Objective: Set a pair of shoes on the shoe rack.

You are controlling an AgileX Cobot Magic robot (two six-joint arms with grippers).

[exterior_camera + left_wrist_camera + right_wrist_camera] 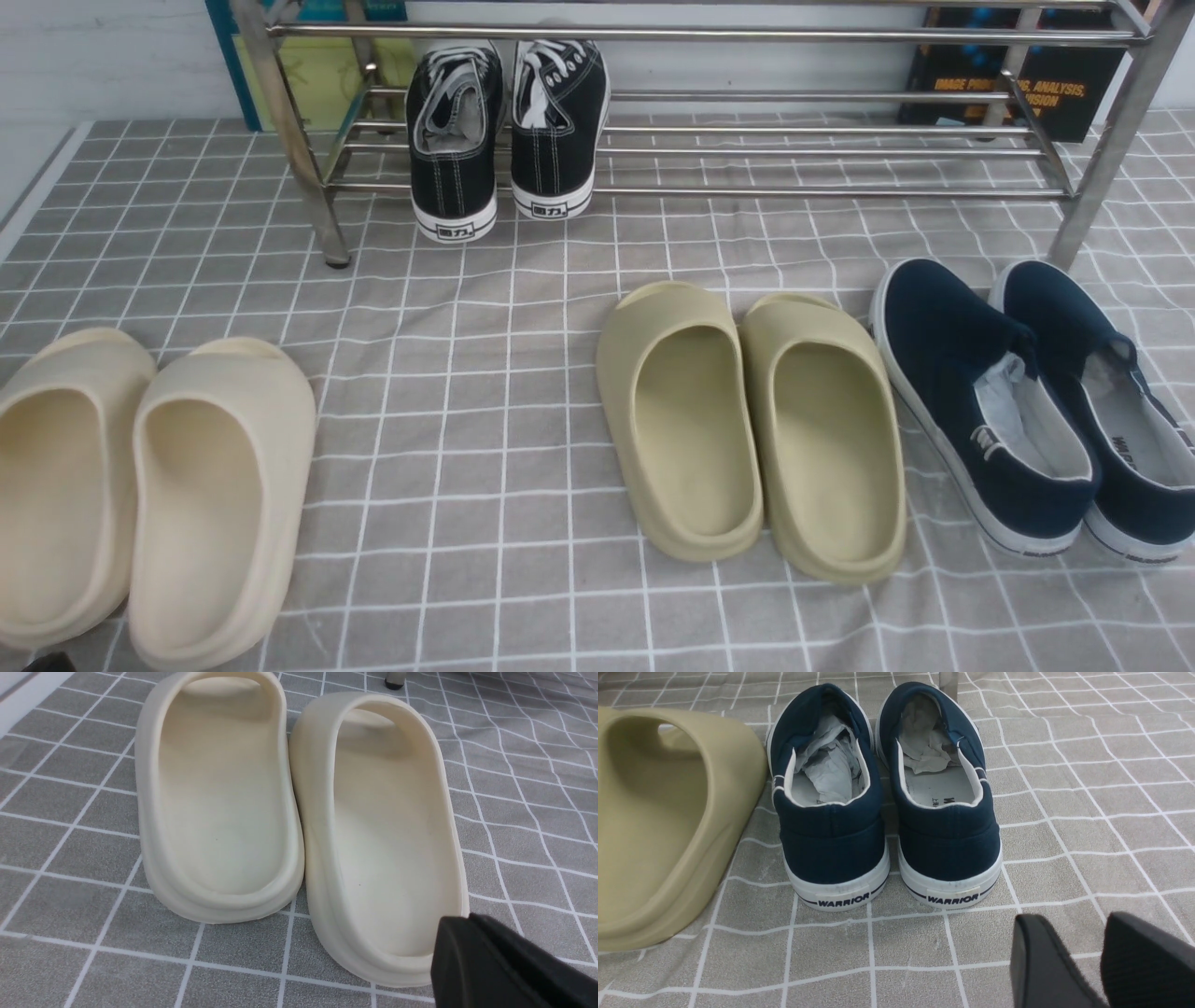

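The pair of shoes, two black canvas sneakers with white laces, stands heels toward me on the lower bars of the shoe rack (pixel 747 35): one sneaker (pixel 453 159) on the left, the other (pixel 557 140) beside it. The heels overhang the front bar. Neither gripper touches them, and only the tip of the left one shows in the front view. My left gripper (pixel 467 921) is shut and empty, its black fingers pressed together low over the heel of a cream slide (pixel 387 840). My right gripper (pixel 1073 924) stands open with only cloth between its fingers, in front of the navy slip-ons (pixel 887 793), to their right.
On the grey checked cloth (pixel 467 373) in front of the rack lie a pair of cream slides (pixel 149 485) at the left, olive slides (pixel 747 420) in the middle and navy slip-ons (pixel 1036 401) at the right. Books lean behind the rack.
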